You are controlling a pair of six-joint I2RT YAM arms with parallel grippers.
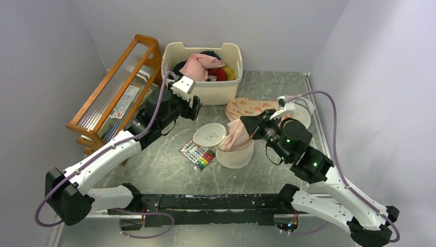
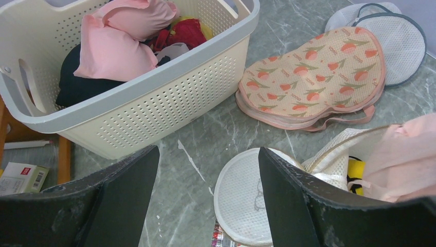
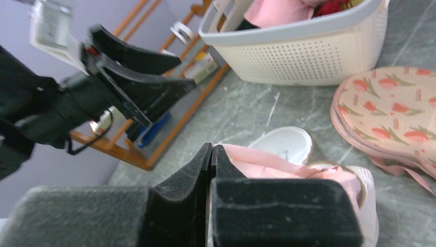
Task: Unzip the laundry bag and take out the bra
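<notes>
Right jaws shut tight on soft pink cloth bra [image 1: 236,135]; round cream fabric laundry bag [image 1: 235,157] just under them. Left jaws wide open, empty, farther away.

bra [image 2: 411,154]: cut by right edge | marker pack [image 2: 222,241]: cut by bottom edge | laundry bag [image 1: 236,157] interior: hidden under bra

You see the laundry bag [image 1: 236,156] in cream mesh cloth, matt and finely holed. The bra [image 1: 237,133] is soft, smooth pink fabric. The basket [image 2: 169,108] is perforated cream plastic with a slight sheen. The table [image 2: 308,20] looks like polished grey veined stone. The rack [image 1: 110,87] is varnished orange wood. The left gripper [image 2: 206,152] has matt black fingers [image 2: 293,206], grainy and scuffed. The pouch [image 2: 319,72] is printed mesh cloth.
</notes>
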